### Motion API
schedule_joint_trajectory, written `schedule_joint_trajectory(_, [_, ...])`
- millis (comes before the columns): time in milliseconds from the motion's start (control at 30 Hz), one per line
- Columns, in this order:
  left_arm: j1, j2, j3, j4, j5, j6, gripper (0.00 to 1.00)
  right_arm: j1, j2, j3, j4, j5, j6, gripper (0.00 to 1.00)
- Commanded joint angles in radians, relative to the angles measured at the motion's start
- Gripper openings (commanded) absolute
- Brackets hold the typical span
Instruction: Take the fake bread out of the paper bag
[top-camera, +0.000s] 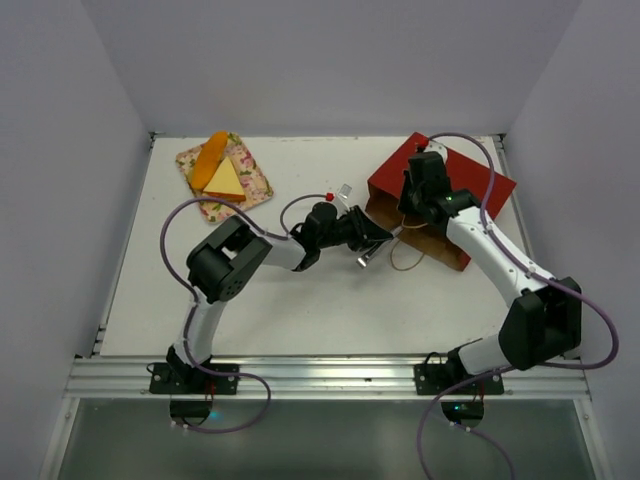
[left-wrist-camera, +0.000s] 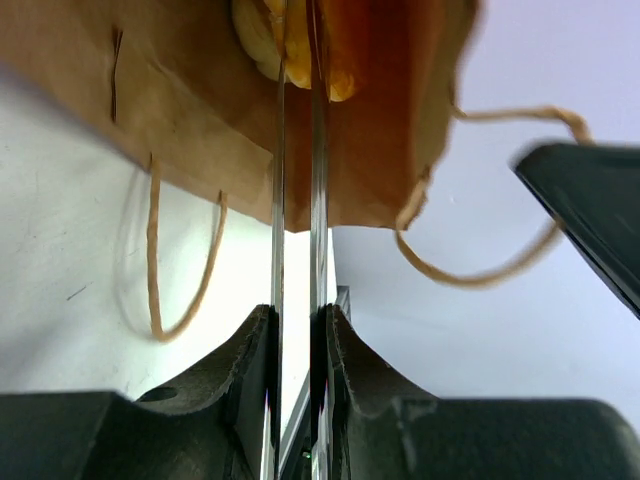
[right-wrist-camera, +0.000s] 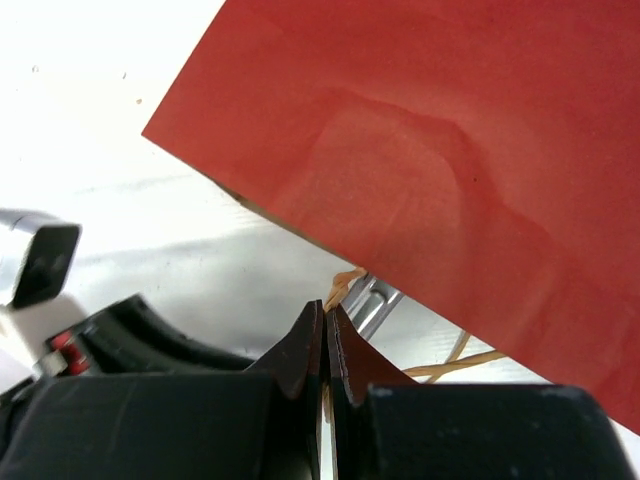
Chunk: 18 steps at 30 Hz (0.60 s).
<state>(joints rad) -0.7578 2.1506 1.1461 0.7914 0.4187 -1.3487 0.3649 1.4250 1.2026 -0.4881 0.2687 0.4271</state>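
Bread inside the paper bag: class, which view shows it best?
Left wrist: it looks into the paper bag, where a yellowish bread piece shows. Top external shows the bag's red outside and some of its brown inside, but no bread; right wrist, only a bulge.

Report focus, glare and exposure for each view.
Top external: even light, sharp throughout. Left wrist: paper bag and fake bread in focus, table blown out white. Right wrist: table glares white upper left, bag's creases clear.

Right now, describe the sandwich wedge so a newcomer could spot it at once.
On the white table, look to the far left corner, where a floral tray sits. Two toy pieces lie on it; the sandwich wedge is the flat pale-yellow triangle, just on the near side of the long orange bun.
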Motion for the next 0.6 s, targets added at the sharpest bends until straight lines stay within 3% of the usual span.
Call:
schedule_joint_trajectory(0, [0.017,-0.107,-0.029,0.085,0.038,0.011,0.16,-0.021,0.055,0.072,0.056,-0.019,0.030,0.00])
schedule_joint_trajectory(200, [0.040,-0.176,-0.118,0.104,0.046,0.008,0.16,-0.063,0.155,0.140,0.062,-0.086,0.058,0.00])
schedule_joint_trajectory(567, [0.043,-0.258,-0.275,0.118,0.038,0.039,0.16,-0.086,0.189,0.186,0.088,-0.138,0.078,0.00])
